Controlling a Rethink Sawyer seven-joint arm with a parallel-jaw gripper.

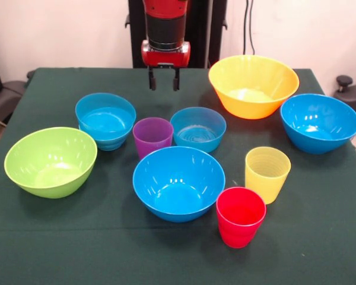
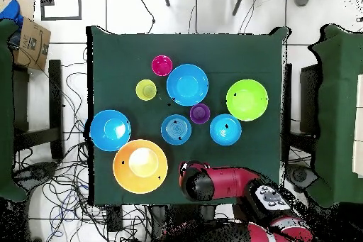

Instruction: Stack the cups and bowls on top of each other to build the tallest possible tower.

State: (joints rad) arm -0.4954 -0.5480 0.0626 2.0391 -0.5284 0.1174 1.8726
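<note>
Bowls (image 1: 178, 183) spread about, end effector (image 1: 163, 80) raised, a blue bowl at the table's edge

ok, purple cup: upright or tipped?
Upright. The purple cup stands mouth up on the table; its round rim shows from overhead too.

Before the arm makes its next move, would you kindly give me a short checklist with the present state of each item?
1. Tool empty and open: ok.
2. Tool clear of everything, hanging above the cloth: ok.
3. Tower begun: ok, two small blue bowls are stacked.
4. Purple cup upright, though close between the small blue bowls: ok.
5. Large yellow bowl upright, though touching the blue bowl beside it: ok.
6. Red cup empty: ok.
</note>
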